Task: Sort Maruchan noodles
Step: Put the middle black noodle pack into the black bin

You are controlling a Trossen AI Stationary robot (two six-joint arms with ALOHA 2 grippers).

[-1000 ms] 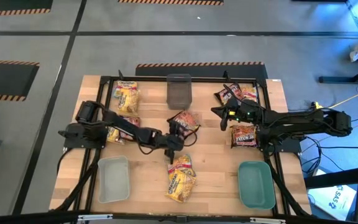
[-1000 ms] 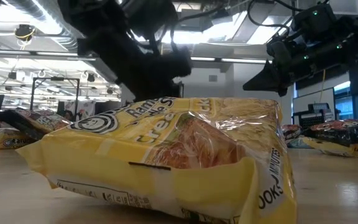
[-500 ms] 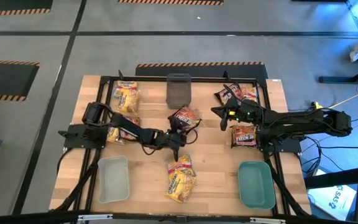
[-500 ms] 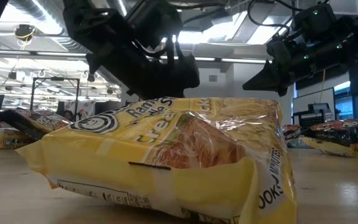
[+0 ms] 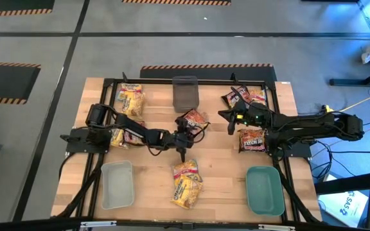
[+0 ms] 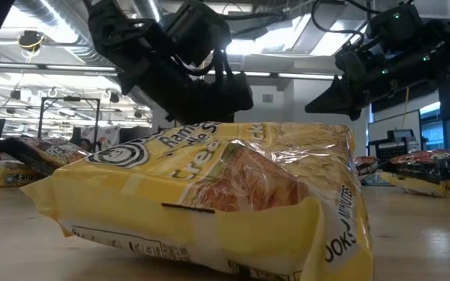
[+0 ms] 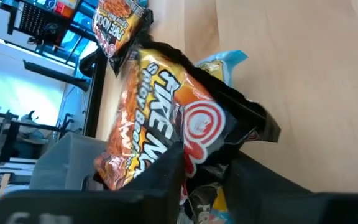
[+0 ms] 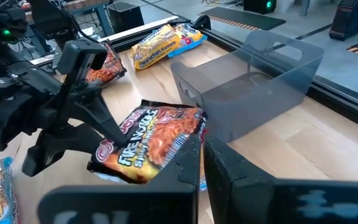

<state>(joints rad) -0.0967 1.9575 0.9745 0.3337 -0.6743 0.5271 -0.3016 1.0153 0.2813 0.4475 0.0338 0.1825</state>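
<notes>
My left gripper [image 5: 184, 133] is at the table's middle, shut on a dark brown-and-orange noodle packet [image 5: 192, 120], which also shows in the left wrist view [image 7: 160, 118]. My right gripper [image 5: 226, 120] hangs shut to the right of it, touching nothing, and sees the packet [image 8: 151, 140] ahead. A yellow packet [image 5: 186, 183] lies flat near the table's near edge and fills the low view [image 6: 209, 195]. Other yellow packets [image 5: 132, 101] lie at the far left. Dark packets [image 5: 252, 138] lie on the right. My left gripper pinches the dark packet between its two fingers [image 8: 95, 115] at one short end [image 8: 106, 151]. The fingers slant down onto it from the table's left. The held end is up off the wood and the packet is tilted. Whether its other end rests on the table cannot be told.
A smoky grey bin [image 5: 185, 94] stands at the far edge just beyond the held packet. A pale grey tray [image 5: 116, 185] sits near-left and a teal tray [image 5: 264, 190] near-right. Two more dark packets [image 5: 243, 96] lie far right. A black frame borders the table.
My left gripper has moved a little toward the far edge, with the dark packet shifting the same way toward the grey bin. The right arm has kept still.
</notes>
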